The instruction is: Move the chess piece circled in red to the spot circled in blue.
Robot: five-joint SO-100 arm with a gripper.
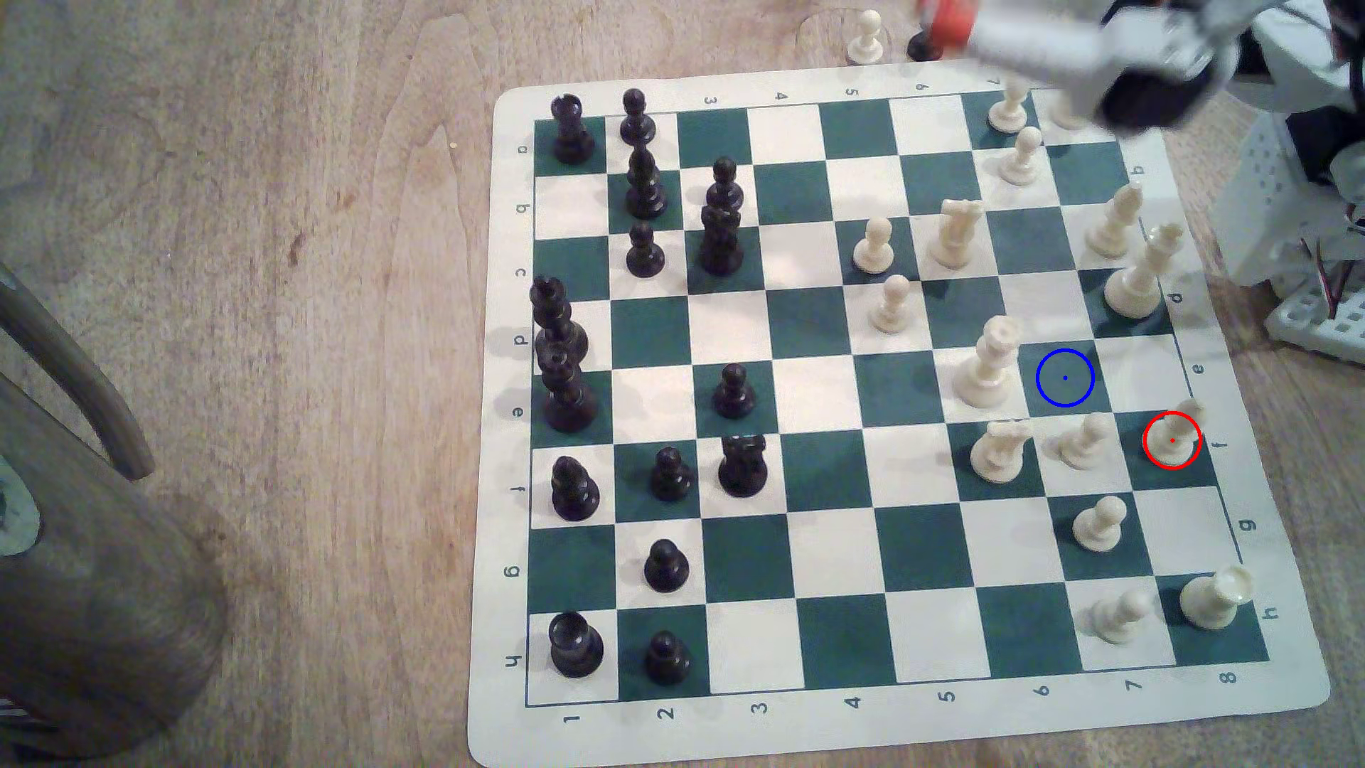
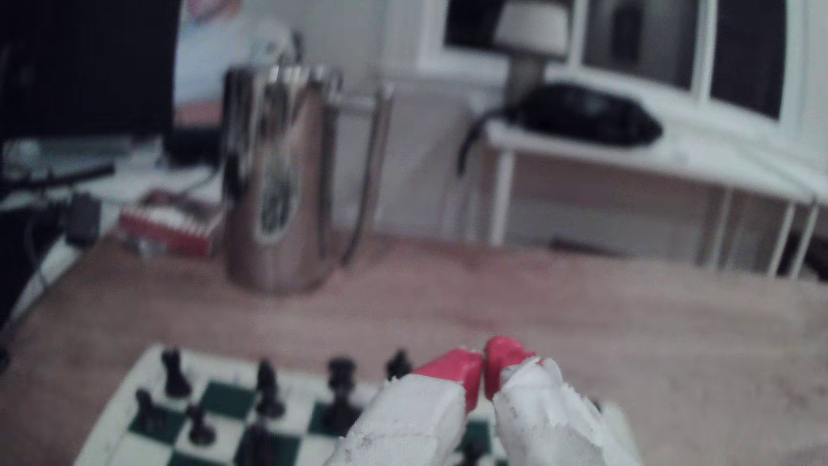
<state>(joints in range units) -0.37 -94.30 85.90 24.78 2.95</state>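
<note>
The chess piece (image 1: 1172, 436), a cream bishop-like piece, stands inside the red ring on a green square near the board's edge at the exterior view's right. The spot (image 1: 1064, 377) is a bare green square with a blue ring, one square diagonally up and to the left of it in that view. My gripper (image 1: 942, 18) is blurred, high over the board's far corner, well away from both. In the wrist view the gripper (image 2: 483, 358) is shut, its red fingertips (image 2: 452, 369) touching with nothing between them.
A tall cream piece (image 1: 986, 365) stands just left of the spot, and a cream pawn (image 1: 1082, 443) sits just below the spot. A metal jug (image 1: 96, 554) stands off the board. A cream pawn (image 1: 866, 37) rests beyond the board (image 1: 739, 727). The arm's base (image 1: 1300, 184) sits at the right.
</note>
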